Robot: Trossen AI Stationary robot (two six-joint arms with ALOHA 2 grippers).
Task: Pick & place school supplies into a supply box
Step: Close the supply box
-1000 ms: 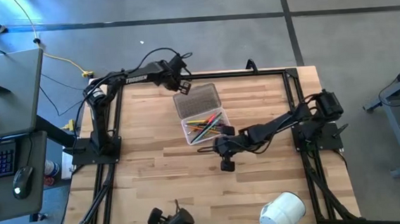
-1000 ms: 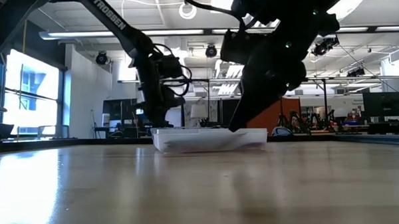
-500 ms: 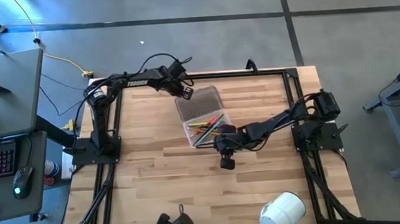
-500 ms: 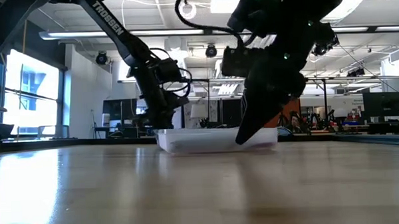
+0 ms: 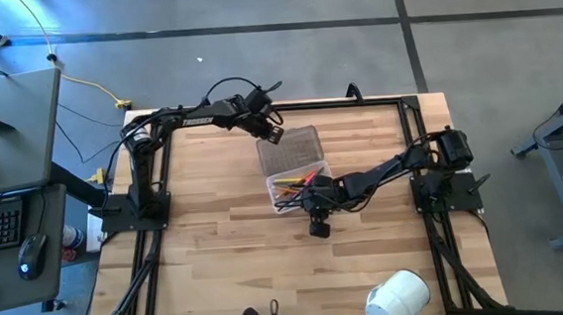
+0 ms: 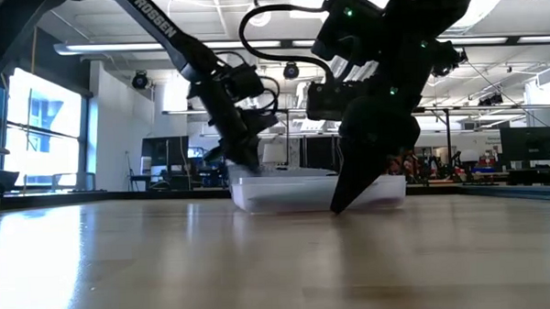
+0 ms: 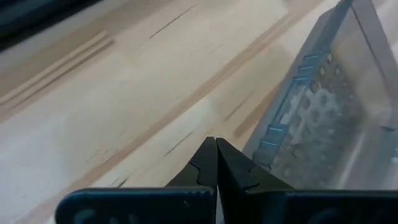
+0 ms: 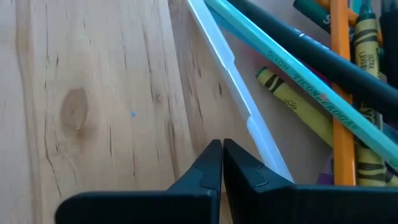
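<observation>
The supply box [image 5: 295, 165] has slid rightward, pushed by closed, empty left end effector [image 5: 274, 135] and right end effector [image 5: 307, 197]; pens and crayons [image 5: 291, 185] inside, lid [image 5: 291, 149] still open.

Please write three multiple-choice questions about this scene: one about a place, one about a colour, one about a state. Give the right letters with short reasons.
1. Where are the pens and pencils?
A. inside the clear box
B. scattered on the table
C. on the floor

2. What colour is the long pencil seen by the right wrist camera?
A. red
B. teal
C. white

3. How is the right claw?
A. wide open
B. shut, holding nothing
C. shut on a pencil

Answers:
1 A: the pens and pencils lie in the clear box.
2 B: the long pencil is teal.
3 B: the right claw has its fingertips together over bare table.
</observation>
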